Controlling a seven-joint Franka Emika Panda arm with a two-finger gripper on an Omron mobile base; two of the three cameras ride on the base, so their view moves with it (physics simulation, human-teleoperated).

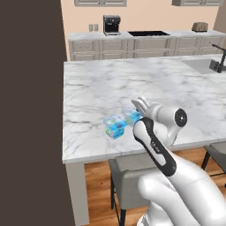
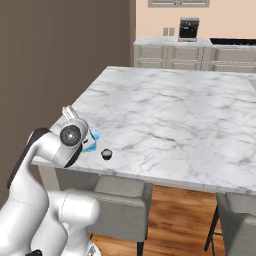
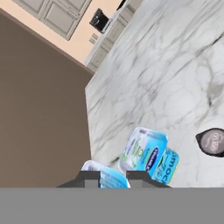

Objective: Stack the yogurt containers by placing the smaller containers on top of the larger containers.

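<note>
On the left of the left base view stands a flat dark brown wall (image 1: 31, 110). To its right is the white grey-veined marble island surface (image 1: 132, 84), and the task's things lie near its front edge.

Furthest left there is a squarish light-blue and white yogurt pack with green-blue printed sides (image 1: 114, 126), lying flat on the surface. Just beside it, to the right and slightly further back, is a second light-blue yogurt pack of the same kind (image 1: 132, 116). Whether the two touch cannot be told. The white arm's hand hangs right over this second pack, so part of it is hidden.

In the hand view the gripper (image 3: 113, 177) has its two dark tips standing narrow, almost closed, with the pale blue edge of a pack (image 3: 109, 175) showing between them. Whether the tips pinch that pack or merely stand in front of it cannot be told. Just beyond it lies the other pack (image 3: 144, 153), printed top up.

Further right in the hand view, apart from both packs, sits the tiny round dark grey-black cup with a pale lid (image 3: 213, 142). In the right base view it stands upright on the bare surface (image 2: 106, 154), close to the front edge, right of the arm and of a blue corner of pack.

At the far right of the left base view, a dark faucet (image 1: 219, 59) stands at a sink.
</note>
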